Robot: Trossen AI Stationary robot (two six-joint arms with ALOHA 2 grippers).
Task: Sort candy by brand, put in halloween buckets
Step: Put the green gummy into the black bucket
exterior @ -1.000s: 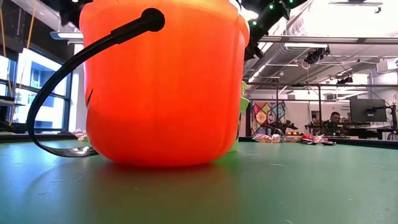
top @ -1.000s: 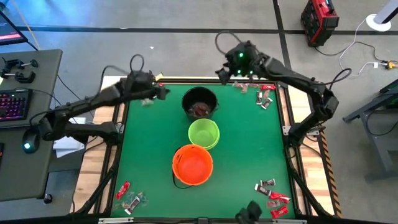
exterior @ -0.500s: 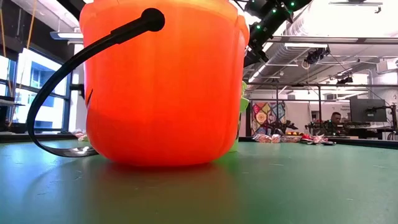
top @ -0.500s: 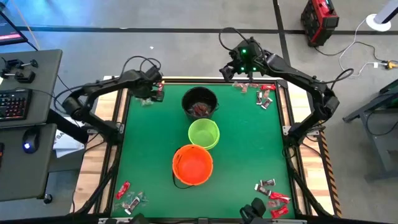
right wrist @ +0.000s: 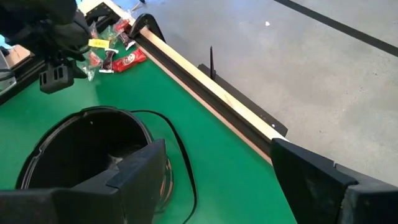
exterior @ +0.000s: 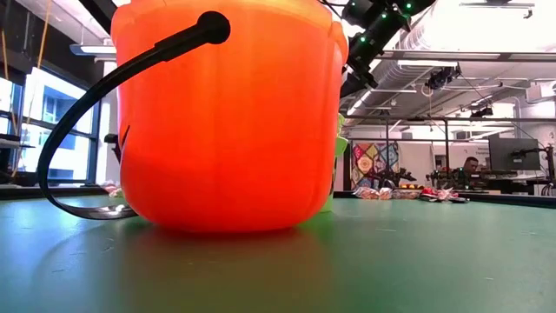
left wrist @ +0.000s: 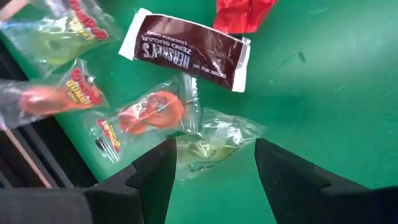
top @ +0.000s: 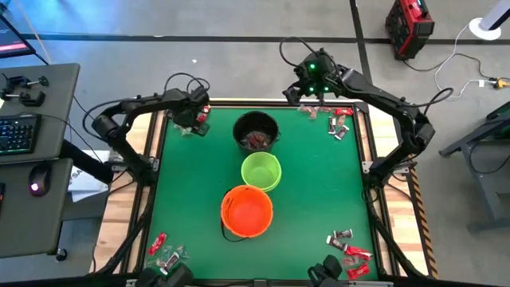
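My left gripper (top: 192,121) hovers open over the candy pile (top: 190,127) at the table's far left corner. In the left wrist view its fingers stand on either side of a clear-wrapped candy (left wrist: 211,142), apart from it, with a brown Hershey's piece (left wrist: 186,53), a red wrapper (left wrist: 239,12) and orange ring candies (left wrist: 152,112) beyond. My right gripper (top: 309,89) is open and empty, raised near the far edge, right of the black bucket (top: 256,131). The green bucket (top: 260,171) and the orange bucket (top: 247,211) stand in a row toward the near edge.
More candy lies at the far right corner (top: 336,121), the near left corner (top: 167,255) and the near right corner (top: 348,251). The black bucket holds some pieces (top: 255,141). A raised wooden rim (right wrist: 205,93) runs along the far edge. Bare green table (top: 319,183) lies right of the buckets.
My left arm has drawn its elbow in toward the table, and its gripper has settled over the far left candy pile, shifting slightly toward the left edge. My right gripper has stayed nearly in place near the far edge. No candy has moved.
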